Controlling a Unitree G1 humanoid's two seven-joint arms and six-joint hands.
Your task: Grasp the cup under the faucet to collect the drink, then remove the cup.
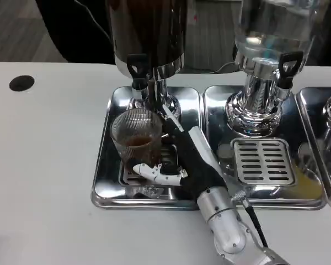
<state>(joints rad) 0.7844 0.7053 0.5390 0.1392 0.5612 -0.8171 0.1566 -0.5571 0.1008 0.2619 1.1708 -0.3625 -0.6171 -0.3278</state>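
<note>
On the left steel tray (102, 182), at the picture's center, a ribbed glass cup (136, 137) holding a little brown drink stands under the black faucet (137, 69) of the dark dispenser (149, 33). The right hand (179, 160) reaches for the cup from five o'clock, fingers open beside its lower wall. The white bench (44, 165) carries the trays.

Right forearm (227, 221) extended forward-left; right hand (179, 157) seen open beside the cup (136, 138), thumb forward
</note>
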